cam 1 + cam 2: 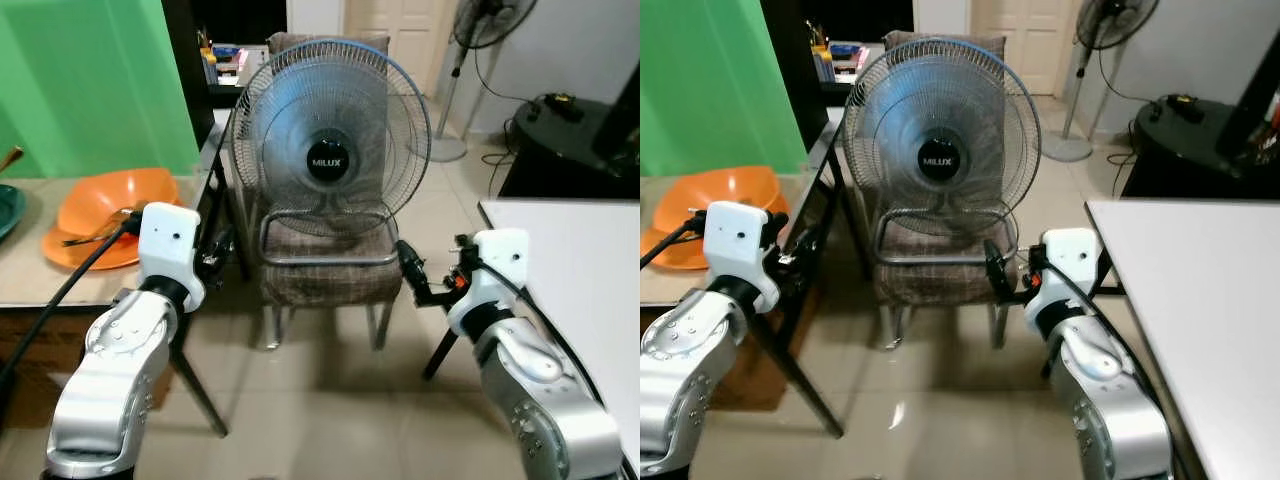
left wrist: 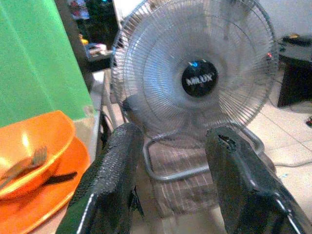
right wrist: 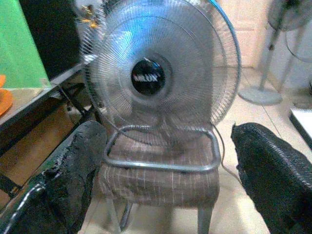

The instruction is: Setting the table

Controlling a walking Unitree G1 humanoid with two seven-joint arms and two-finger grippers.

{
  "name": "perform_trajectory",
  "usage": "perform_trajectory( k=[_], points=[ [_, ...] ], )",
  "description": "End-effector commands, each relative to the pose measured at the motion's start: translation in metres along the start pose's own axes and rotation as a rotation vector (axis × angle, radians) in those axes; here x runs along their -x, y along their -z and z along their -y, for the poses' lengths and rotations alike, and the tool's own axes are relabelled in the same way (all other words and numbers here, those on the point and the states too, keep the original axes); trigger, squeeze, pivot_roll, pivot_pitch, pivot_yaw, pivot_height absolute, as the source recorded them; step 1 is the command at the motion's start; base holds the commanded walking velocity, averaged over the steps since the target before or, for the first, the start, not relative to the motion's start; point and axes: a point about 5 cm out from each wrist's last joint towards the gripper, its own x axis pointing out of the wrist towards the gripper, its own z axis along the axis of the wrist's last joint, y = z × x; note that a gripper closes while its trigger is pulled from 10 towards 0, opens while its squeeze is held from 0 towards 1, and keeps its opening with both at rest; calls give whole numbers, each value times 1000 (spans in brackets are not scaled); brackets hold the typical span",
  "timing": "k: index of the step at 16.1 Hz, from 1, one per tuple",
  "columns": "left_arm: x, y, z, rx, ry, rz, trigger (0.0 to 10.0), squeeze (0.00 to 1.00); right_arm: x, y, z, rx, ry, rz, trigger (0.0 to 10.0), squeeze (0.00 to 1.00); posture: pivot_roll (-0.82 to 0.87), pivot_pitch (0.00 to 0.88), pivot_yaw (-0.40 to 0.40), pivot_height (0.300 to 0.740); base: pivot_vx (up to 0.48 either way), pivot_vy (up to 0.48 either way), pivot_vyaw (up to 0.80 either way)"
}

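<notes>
Tiled room, a desk fan (image 1: 327, 140) on a chair (image 1: 325, 265) dead ahead — orange bowl (image 1: 115, 205) with fork (image 2: 24, 163) waits on the counter (image 1: 30, 270) at nine o'clock. Left pincer (image 2: 173, 190) wide and empty, right pincer (image 3: 168, 175) likewise — best turn left first, then reach for the rim.

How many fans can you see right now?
2. A grey wire-caged table fan stands on the brown checked chair straight ahead; a tall pedestal fan stands by the back wall, far right. Others may be hidden.
</notes>
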Motion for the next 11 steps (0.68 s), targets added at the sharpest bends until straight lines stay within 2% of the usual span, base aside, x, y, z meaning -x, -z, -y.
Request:
perform_trajectory(
  k=[1,11],
  points=[
    [0,-2,-1,-7,2,2,10000,0,-1,-1,1,-16,7,-9,10000,0,44,0,30,740,0,371,0],
    [-5,-5,-1,-24,12,10,10000,0,-4,0,-7,-24,-45,-23,10000,0,52,0,40,740,0,351,0]
  ],
)
